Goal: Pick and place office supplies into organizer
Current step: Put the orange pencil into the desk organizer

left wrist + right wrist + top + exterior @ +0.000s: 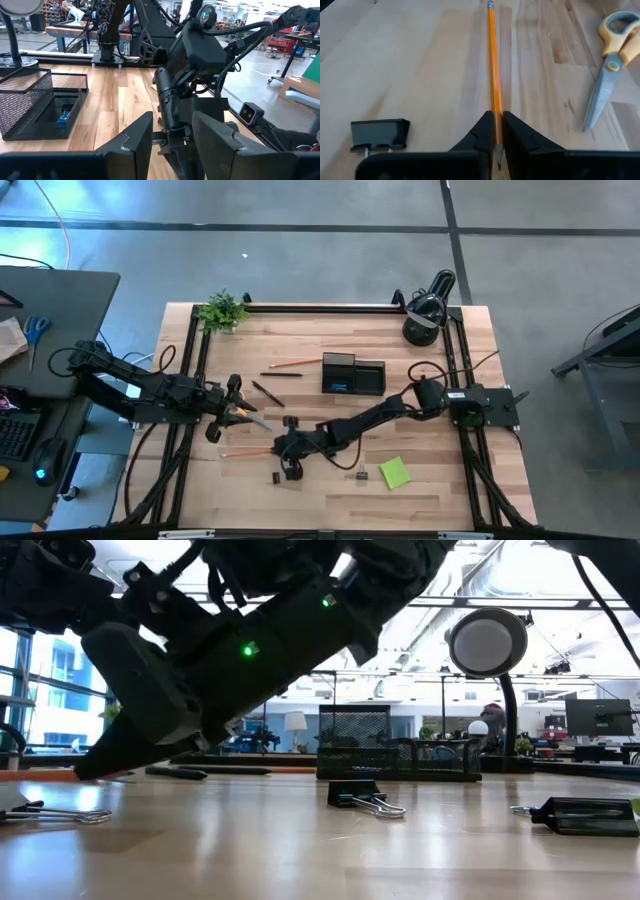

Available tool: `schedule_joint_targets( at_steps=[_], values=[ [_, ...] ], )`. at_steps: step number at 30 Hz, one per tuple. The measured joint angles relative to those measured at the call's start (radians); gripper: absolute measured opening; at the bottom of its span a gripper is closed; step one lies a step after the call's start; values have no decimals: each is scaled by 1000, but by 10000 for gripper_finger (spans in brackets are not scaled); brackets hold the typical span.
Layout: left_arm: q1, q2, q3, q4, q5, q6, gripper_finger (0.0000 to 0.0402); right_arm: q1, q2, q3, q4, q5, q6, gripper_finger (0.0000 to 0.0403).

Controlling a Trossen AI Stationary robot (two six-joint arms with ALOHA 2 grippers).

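Observation:
My right gripper [496, 131] [284, 448] reaches across the middle of the table and is shut on an orange pencil [493, 60] [245, 451]. Yellow-handled scissors [607, 70] [247, 417] lie flat on the wood beside it. My left gripper [172, 135] [234, 406] hovers open just to their left, facing the right arm. The black mesh organizer [353, 373] [35, 102] stands farther back with a small blue block [62, 118] in it. A second pencil [290, 363], a black pen [268, 392], binder clips [379, 134] [362, 473] and the lime sticky pad [394, 472] lie on the table. My right gripper pinches the orange pencil's near end [495, 117] between its two fingertips. The fingers come low from the table's right and lie along the pencil, which runs straight on away from them toward the left. Whether the pencil is clear of the wood, I cannot tell.
A black domed lamp [425, 310] stands at the far right corner and a small green plant [222, 310] at the far left. A binder clip [292, 421] lies by the right arm's wrist. Bare wood shows along the near edge [330, 510].

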Motion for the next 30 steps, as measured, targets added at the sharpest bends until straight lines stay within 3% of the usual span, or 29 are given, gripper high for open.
schedule_joint_targets(
  at_steps=[10, 16, 20, 26, 30],
  values=[
    [0, 0, 0, 0, 18, 0, 129, 4, -5, 1, -36, -1, 38, 12],
    [0, 0, 0, 0, 28, 0, 129, 12, -64, -17, -63, 61, 27, 13],
    [0, 0, 0, 0, 29, -1, 129, 13, -142, -194, 107, 62, 55, 11],
    [0, 0, 0, 14, 27, -1, 129, 12, -275, -557, 523, 107, 131, 12],
    [0, 0, 0, 30, 25, 1, 129, 26, -347, -685, 590, 155, 164, 12]
  ],
)
